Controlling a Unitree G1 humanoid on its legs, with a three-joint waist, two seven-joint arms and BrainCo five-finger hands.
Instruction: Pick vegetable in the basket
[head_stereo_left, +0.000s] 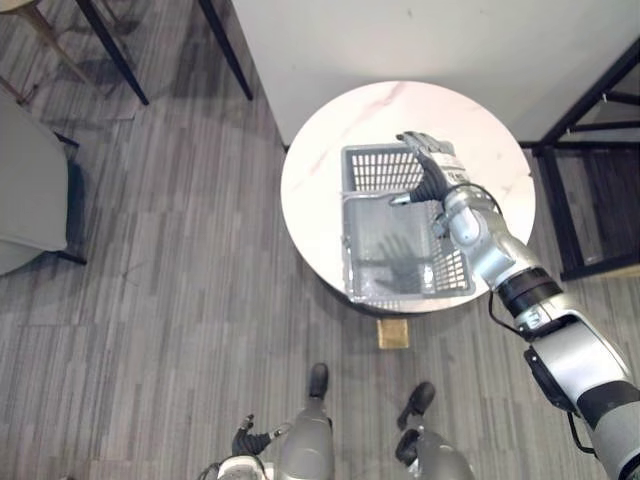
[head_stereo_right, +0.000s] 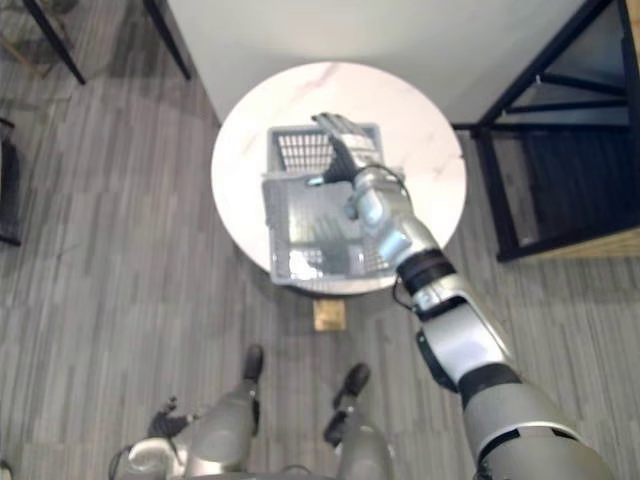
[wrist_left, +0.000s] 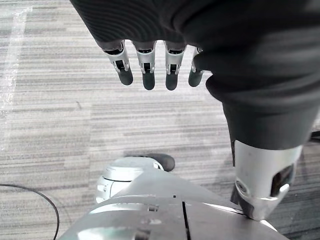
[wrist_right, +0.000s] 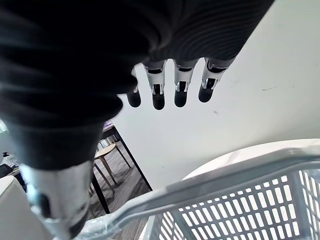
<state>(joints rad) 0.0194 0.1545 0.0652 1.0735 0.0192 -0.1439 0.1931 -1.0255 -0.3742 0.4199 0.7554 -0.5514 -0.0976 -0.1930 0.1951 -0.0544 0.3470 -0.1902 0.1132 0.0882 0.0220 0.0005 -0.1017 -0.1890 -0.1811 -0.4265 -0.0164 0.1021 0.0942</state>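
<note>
A grey plastic mesh basket (head_stereo_left: 375, 170) stands on the round white marble table (head_stereo_left: 310, 190). My right hand (head_stereo_left: 430, 165) hovers over the basket's far right part, fingers straight and spread, open and holding nothing. The right wrist view looks past its straight fingers (wrist_right: 157, 95) to the basket's rim and mesh wall (wrist_right: 240, 210) just below. My left hand (head_stereo_left: 245, 438) hangs low beside me, far from the table. In its own wrist view its fingers (wrist_left: 147, 75) are straight over the floor, open and empty.
The table stands against a white wall (head_stereo_left: 400, 40). A black metal frame (head_stereo_left: 590, 200) stands to its right. Dark chair legs (head_stereo_left: 110, 50) and a grey seat (head_stereo_left: 30, 190) are at the left. A small wooden block (head_stereo_left: 393, 333) lies on the floor by the table's near edge.
</note>
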